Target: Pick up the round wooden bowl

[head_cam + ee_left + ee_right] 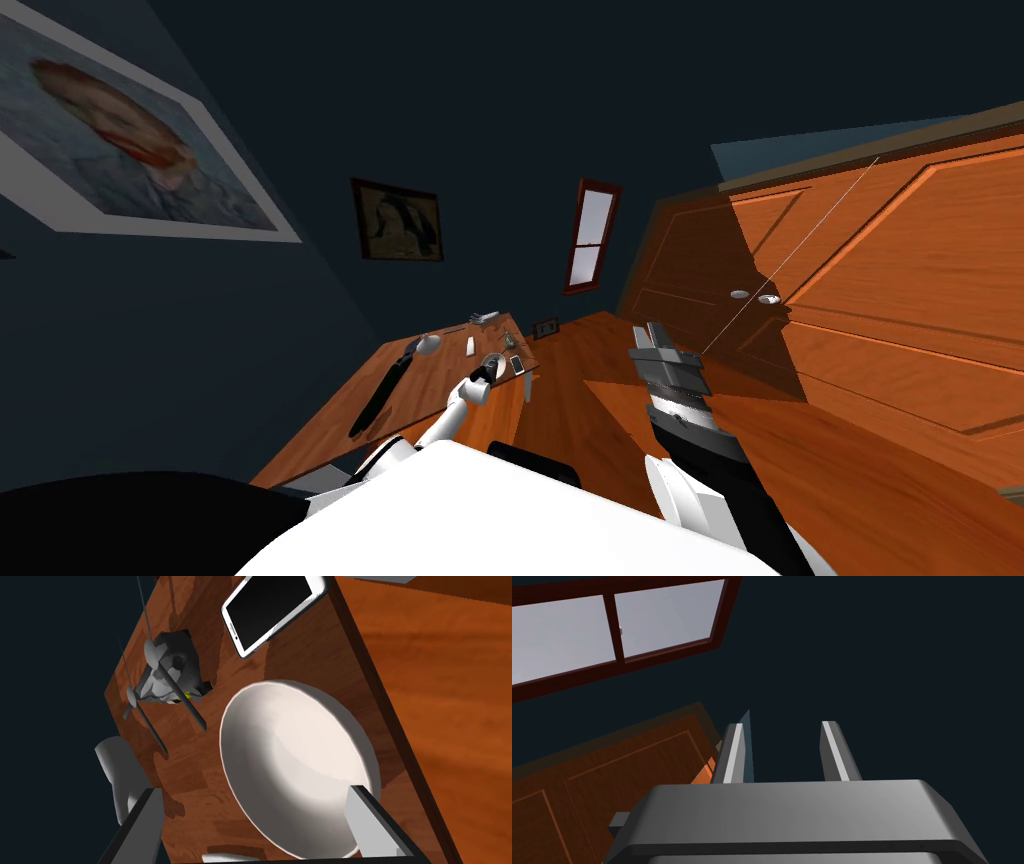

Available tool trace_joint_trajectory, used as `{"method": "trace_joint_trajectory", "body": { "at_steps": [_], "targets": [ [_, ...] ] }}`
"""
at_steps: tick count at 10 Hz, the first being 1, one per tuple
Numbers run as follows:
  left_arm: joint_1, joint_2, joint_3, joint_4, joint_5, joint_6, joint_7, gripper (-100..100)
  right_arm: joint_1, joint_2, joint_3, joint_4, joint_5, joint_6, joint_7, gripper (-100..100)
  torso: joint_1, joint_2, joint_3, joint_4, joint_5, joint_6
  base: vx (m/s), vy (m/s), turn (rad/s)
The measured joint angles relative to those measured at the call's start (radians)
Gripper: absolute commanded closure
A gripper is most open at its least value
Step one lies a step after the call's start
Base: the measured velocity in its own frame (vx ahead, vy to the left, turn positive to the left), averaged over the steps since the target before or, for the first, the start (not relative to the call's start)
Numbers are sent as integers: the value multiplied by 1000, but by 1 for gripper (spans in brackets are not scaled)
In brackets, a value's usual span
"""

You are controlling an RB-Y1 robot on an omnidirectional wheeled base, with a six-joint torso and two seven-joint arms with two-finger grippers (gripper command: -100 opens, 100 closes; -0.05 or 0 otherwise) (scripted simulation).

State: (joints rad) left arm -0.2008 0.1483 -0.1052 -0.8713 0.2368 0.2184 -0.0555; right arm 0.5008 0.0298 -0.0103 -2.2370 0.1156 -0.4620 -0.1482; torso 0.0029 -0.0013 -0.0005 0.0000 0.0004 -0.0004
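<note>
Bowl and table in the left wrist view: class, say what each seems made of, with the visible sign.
Bowl: plain white, smooth, softly shiny inside; perhaps ceramic or plastic, and no wood grain shows. Table: reddish-brown wood with visible grain streaks and a light sheen, as if varnished.

Dark blue walls (500, 100), red-framed window (592, 235), orange wooden door (900, 280), wooden table (325, 430).
</note>
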Motion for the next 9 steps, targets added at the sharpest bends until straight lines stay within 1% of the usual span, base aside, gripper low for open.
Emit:
{"method": "trace_joint_trajectory", "body": {
  "at_steps": [1,2,4,5,6,7,8,9],
  "targets": [
    [2,-6,8,5,-8,22,-1,-100,0,0,0,0,0,0,0,0,0,0,0,0,0,0,1,20,16],
    [-6,-3,4,28,-2,21,-1,-100,0,0,0,0,0,0,0,0,-1,0,0,0,0,0,7,42,-120],
    [-39,-6,7,94,5,36,-1,-100,0,0,0,0,0,0,0,0,0,0,0,0,0,0,11,48,-79],
    [-35,-5,11,96,5,64,-2,-100,0,0,0,0,0,0,0,0,1,0,0,0,0,0,11,46,-65],
    [-49,-6,14,123,7,78,-2,-100,0,0,0,0,0,0,0,0,0,0,0,0,0,0,16,58,-117],
    [-69,-7,16,167,14,86,-4,-100,0,0,0,0,0,0,0,0,1,0,0,0,0,0,33,88,-156],
    [-64,-11,27,161,2,127,-1,-100,0,0,0,0,0,0,0,0,3,-1,-1,0,0,0,24,67,-54],
    [-84,-13,29,203,7,136,-2,-100,0,0,0,0,0,0,0,0,2,-1,-1,0,0,-1,20,60,-80]
  ]
}}
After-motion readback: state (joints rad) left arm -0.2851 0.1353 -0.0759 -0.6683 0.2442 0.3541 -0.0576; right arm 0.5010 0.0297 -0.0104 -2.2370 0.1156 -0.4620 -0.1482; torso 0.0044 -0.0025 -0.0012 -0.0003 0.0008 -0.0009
